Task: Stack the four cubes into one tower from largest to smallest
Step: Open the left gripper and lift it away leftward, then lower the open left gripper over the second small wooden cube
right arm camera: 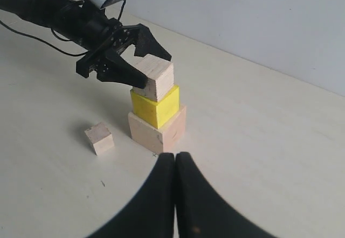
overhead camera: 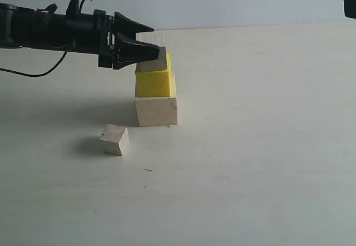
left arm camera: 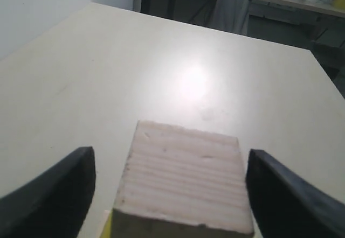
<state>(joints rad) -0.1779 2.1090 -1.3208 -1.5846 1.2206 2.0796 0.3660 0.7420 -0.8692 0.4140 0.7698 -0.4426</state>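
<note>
Small cube (overhead camera: 114, 139): plain pale wood with sharp edges, alone on the table (overhead camera: 250, 157), lower left of the tower and apart from it.
Tower: medium cube (overhead camera: 153, 61) with visible grain, on the glossy yellow cube (overhead camera: 154, 82), on the large cube (overhead camera: 157, 110).
Left gripper (right arm camera: 155, 69): jaws spread on either side of the medium cube, with a gap on each side; likely the nearer arm to the small cube.
Right gripper (right arm camera: 174, 160): jaws pressed together, empty, apart from the tower.

Low side exterior, close left wrist, farther right wrist, sharing tower (overhead camera: 154, 84)
</note>
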